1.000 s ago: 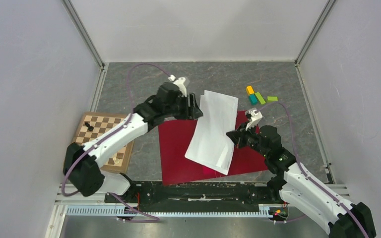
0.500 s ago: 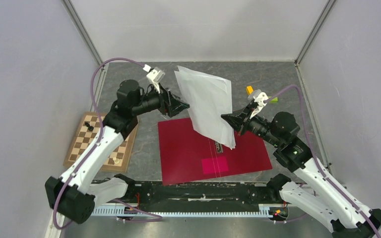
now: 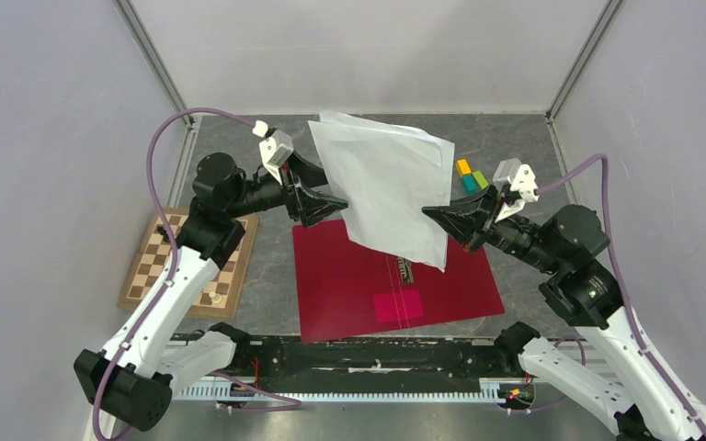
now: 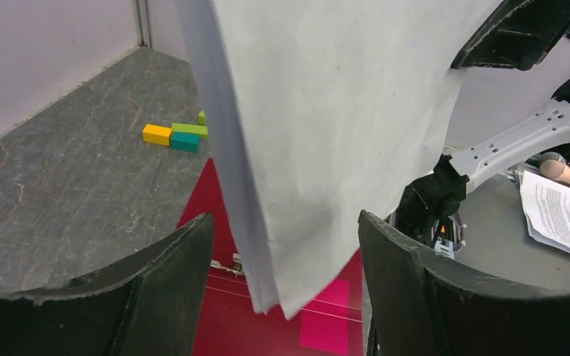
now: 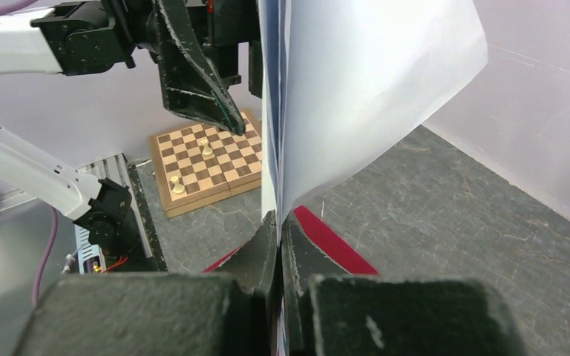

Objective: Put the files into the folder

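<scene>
the papers hang in the air as a loose sheaf, tilted up on edge over the far part of the red folder and not touching it. the folder lies flat near the middle of the desk's near edge, inside face up, with a pink square showing. the right gripper is clamped tight on the sheaf's right edge. in its wrist view the sheets stand straight up out of the closed fingers. the left gripper is spread wide just beside the sheaf's left edge and holds nothing. in its own view the paper's lower corner hangs ahead of its two fingers. a chessboard sits at the desk's left edge, and coloured blocks lie toward the far right corner.

the step in hand looks like bringing the open left gripper to the sheaf's left edge to grip it. next, i judge, the papers must come down flat on the folder's face, edges lined up, and then be released. held by one edge only, the sheets may fan apart.
</scene>
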